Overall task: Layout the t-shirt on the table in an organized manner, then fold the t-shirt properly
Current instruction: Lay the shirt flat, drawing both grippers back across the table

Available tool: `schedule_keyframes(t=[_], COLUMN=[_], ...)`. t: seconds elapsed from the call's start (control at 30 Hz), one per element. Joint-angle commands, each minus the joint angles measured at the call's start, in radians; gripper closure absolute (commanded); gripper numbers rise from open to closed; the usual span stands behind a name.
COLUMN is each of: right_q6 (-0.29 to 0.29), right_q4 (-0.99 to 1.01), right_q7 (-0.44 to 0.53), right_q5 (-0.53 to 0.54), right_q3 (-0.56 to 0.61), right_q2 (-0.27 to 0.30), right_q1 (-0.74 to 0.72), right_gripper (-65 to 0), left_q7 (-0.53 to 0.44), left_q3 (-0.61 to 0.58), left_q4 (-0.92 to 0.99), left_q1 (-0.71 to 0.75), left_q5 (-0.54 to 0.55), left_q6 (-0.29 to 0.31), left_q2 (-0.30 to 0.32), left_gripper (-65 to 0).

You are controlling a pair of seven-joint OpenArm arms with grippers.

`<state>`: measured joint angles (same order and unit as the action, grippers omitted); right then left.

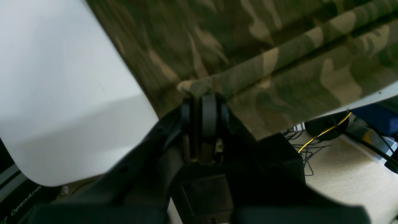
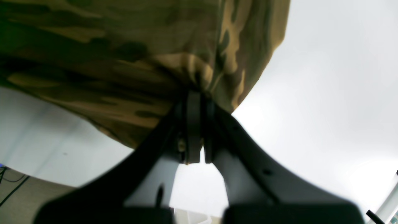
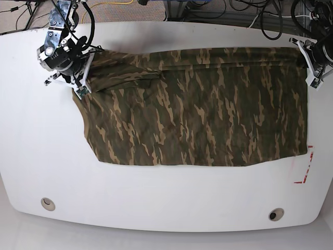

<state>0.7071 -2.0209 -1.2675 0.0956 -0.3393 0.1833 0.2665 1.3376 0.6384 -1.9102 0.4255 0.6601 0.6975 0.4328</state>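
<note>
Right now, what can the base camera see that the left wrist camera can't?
Only the base view shows the whole t-shirt spread out, both arms at its far corners, two round grommets and a red-outlined rectangle mark.

Only the left wrist view shows the left end effector up close, shut on a bunched bit of t-shirt.

Both show the camouflage t-shirt lying on the white table.
</note>
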Motion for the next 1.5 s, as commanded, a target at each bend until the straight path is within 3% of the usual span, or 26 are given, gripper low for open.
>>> schedule_keyframes(t=[0.0,0.43,0.97,1.13,1.47], right_q6=[-0.009,-0.009,-0.009,-0.009,-0.009], right_q4=[-0.019,-0.018,-0.014,-0.013,-0.011], right_q7=[-0.011,-0.011,-0.008,-0.004,0.015], right_q5=[-0.050,-0.049,-0.047,-0.049,-0.049], right_q3=[-0.011,-0.011,-0.013,-0.013,-0.011], right_q2=[0.008,0.006,0.005,-0.031,-0.035], right_q1=[0.007,0.041,-0.034,-0.071,-0.102], right_gripper=[-0.2,-0.2,-0.3,-0.3,-0.3], left_q7=[0.004,0.003,0.003,0.003,0.003], left_q3=[0.013,0.007,-0.116,-0.133,-0.134], left_q4=[-0.012,-0.010,-0.010,-0.008,0.016], left_q1=[-0.004,-0.012,-0.153,-0.181,-0.181], left_q5=[-0.038,-0.044,-0.239,-0.248,-0.248], left_q6=[0.001,0.001,0.001,0.001,0.001], left_q2=[0.039,0.061,0.053,0.051,0.051], left_gripper=[0.0,0.0,0.0,0.0,0.0])
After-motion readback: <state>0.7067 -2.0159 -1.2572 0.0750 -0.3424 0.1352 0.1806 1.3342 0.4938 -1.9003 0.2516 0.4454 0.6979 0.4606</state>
